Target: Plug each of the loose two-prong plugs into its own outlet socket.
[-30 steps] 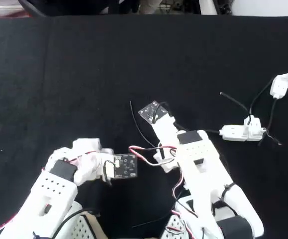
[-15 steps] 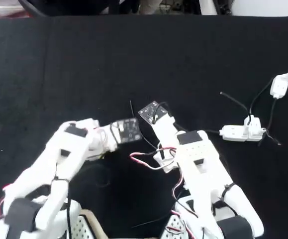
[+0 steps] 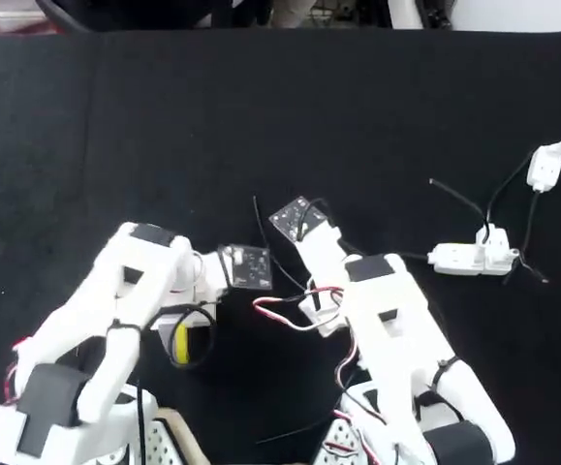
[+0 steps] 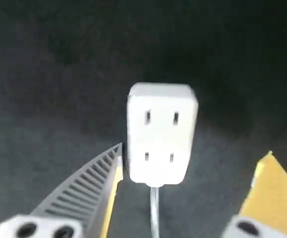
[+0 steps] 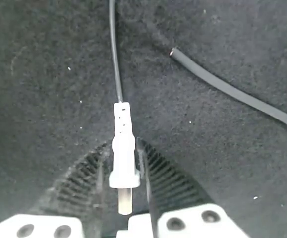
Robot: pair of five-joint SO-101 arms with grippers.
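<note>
Black cloth (image 3: 261, 116) under everything, covering the table edge to edge. At the left gripper (image 4: 194, 151): spread wide and clasping nothing, one grey ribbed finger (image 4: 91, 183) on one side, one yellow finger (image 4: 271, 181) on the other. Just ahead of those fingertips, inside the gap and much closer to the ribbed one: a white outlet block (image 4: 161, 134), flat on the cloth, two pairs of slots facing up, its white cord (image 4: 154, 213) trailing back between the fingers toward the wrist. Ribbed tip just beside the block's edge; touching or not, cannot tell. At the right gripper (image 5: 122, 145): clenched on a white two-prong plug (image 5: 124, 163), ribbed fingers (image 5: 79, 183) pressing both flanks of the body, a pale stub poking back toward the wrist, the slim end pointing straight out past the fingertips. From that slim end, a thin black cord (image 5: 114, 49) running directly away from the gripper over the cloth. Farther out and off to one side of it, a thicker black cable (image 5: 222, 87) with a cut end, apart from the plug. Seen from above, left arm (image 3: 115, 300) and right arm (image 3: 387, 310) side by side, wrists leaning toward each other, near but apart. Well beyond the right gripper, off that arm's outer side: a white socket strip (image 3: 454, 258) with a second white plug (image 3: 493, 240) standing on it. Farthest out, a small white fitting (image 3: 548, 165), apart from the strip, loose black cords (image 3: 459, 199) sprawling around both.
</note>
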